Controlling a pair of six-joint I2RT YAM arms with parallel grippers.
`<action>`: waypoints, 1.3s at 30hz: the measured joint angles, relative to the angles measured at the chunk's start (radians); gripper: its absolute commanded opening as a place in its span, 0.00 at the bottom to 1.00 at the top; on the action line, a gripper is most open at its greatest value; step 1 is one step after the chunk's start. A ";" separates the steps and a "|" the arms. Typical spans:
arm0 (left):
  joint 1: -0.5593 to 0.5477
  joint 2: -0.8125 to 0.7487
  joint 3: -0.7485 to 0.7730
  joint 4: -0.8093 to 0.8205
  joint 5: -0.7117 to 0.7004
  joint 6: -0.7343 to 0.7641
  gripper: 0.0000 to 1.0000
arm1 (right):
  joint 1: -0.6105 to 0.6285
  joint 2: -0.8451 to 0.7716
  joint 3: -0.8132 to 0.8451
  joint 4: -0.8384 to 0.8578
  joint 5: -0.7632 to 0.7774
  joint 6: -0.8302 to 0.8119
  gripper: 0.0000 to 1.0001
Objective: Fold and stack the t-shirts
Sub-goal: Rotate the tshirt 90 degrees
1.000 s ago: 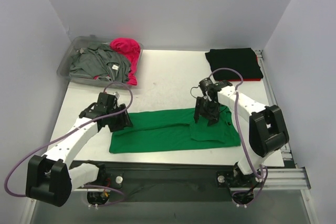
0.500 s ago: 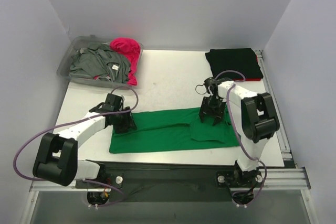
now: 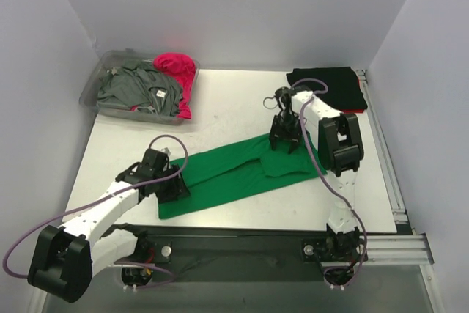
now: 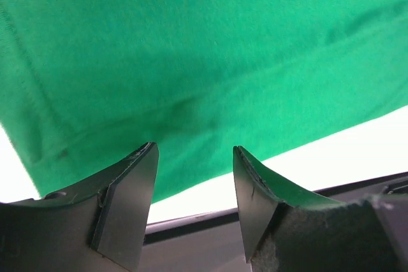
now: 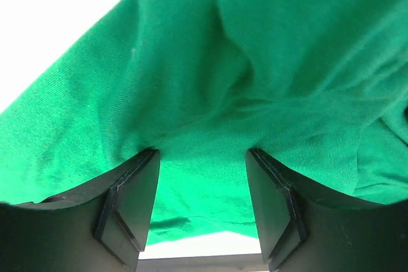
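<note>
Scanning from the far-left corner: clear bin point(image 3: 95, 93) heaped with the grey t-shirt point(image 3: 135, 87) and pink t-shirt point(image 3: 178, 71), well apart from the left gripper point(image 3: 170, 185), released and tip-down on the near-left end of the green t-shirt point(image 3: 227, 174), laid slantwise across the table point(image 3: 227, 108). Seen only from the wrists: hem seam and a white strip past the cloth's near edge, close to the table lip; puckered folds across the gap of the right gripper point(image 3: 284, 139), likewise released, on the far-right end. Further right, black t-shirt point(image 3: 327, 87) folded in the far-right corner, white tabletop stretching between it and the bin.
</note>
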 measured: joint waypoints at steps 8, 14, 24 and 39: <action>-0.006 -0.076 0.063 -0.078 -0.046 -0.050 0.61 | 0.000 0.112 0.222 -0.041 -0.010 -0.052 0.58; -0.020 0.023 0.117 -0.022 -0.075 -0.065 0.61 | 0.000 0.050 0.166 -0.040 -0.009 -0.092 0.59; -0.088 0.223 0.126 0.074 -0.164 -0.089 0.62 | 0.000 -0.101 -0.002 -0.041 -0.007 -0.123 0.58; -0.351 0.085 0.023 0.068 -0.286 -0.296 0.61 | 0.010 0.088 0.145 -0.058 -0.090 -0.151 0.56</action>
